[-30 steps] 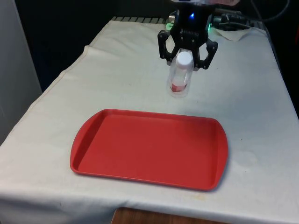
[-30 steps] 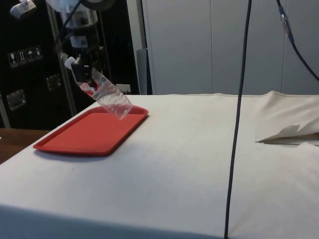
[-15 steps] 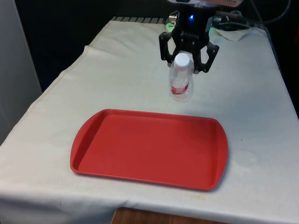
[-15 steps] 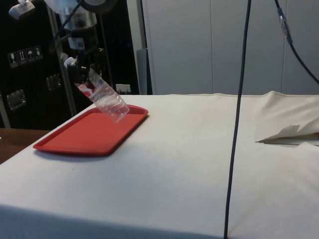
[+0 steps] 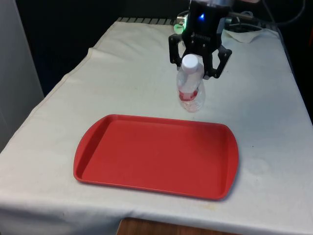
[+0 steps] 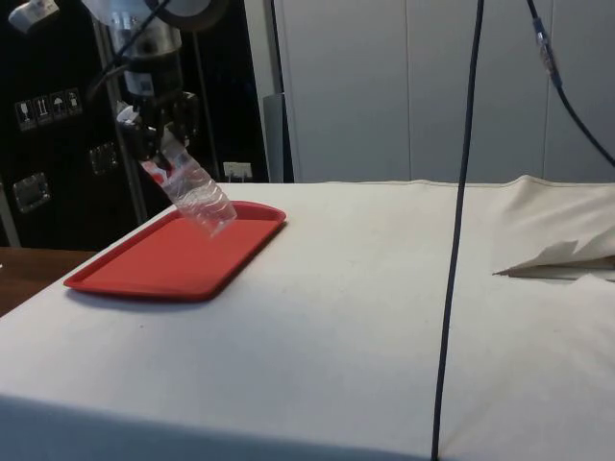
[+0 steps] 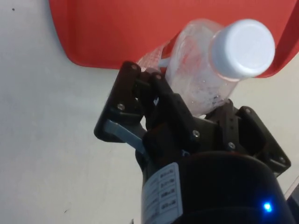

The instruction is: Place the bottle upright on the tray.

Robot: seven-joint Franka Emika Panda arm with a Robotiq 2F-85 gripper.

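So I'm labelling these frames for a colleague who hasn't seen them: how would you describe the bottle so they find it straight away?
Start at the red tray on the white cloth. Just beyond its far edge, the black gripper holds a clear plastic bottle in the air, tilted. Its white cap and red label mark it out.
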